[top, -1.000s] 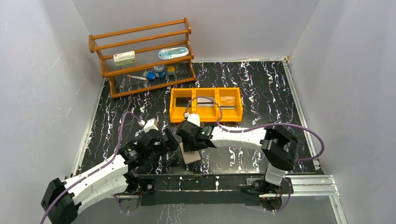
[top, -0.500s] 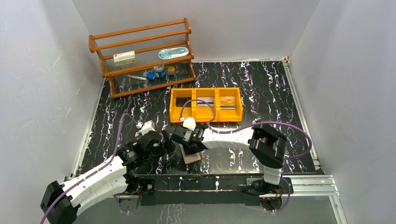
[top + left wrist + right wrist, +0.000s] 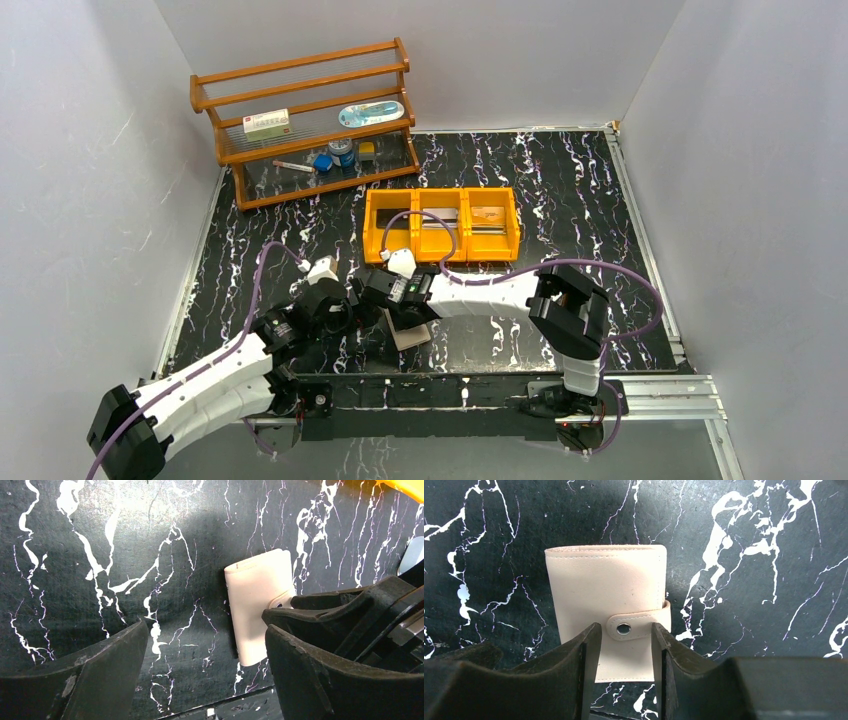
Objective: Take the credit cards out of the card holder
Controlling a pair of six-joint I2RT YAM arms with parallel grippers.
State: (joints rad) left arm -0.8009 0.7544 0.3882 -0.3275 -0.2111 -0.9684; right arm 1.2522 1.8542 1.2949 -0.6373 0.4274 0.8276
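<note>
The card holder (image 3: 410, 331) lies folded shut on the table near the front edge, tan cover up, with a snap strap (image 3: 639, 626) closed across it. It also shows in the left wrist view (image 3: 257, 595) and the right wrist view (image 3: 606, 587). My right gripper (image 3: 393, 306) hovers just over it, jaws narrowly open on either side of the strap (image 3: 625, 628). My left gripper (image 3: 367, 320) is wide open and empty just left of the holder (image 3: 205, 627). A grey card (image 3: 438, 222), a tan card (image 3: 488, 217) and a dark card (image 3: 392, 213) lie in the yellow bin.
The yellow three-compartment bin (image 3: 441, 258) stands behind the grippers. A wooden shelf (image 3: 300, 120) with small items is at the back left. A metal rail (image 3: 480, 385) runs along the front edge, close to the holder.
My right gripper has dipped slightly over the card holder's strap. My left gripper has shifted only slightly beside it. The holder stays shut in place.
</note>
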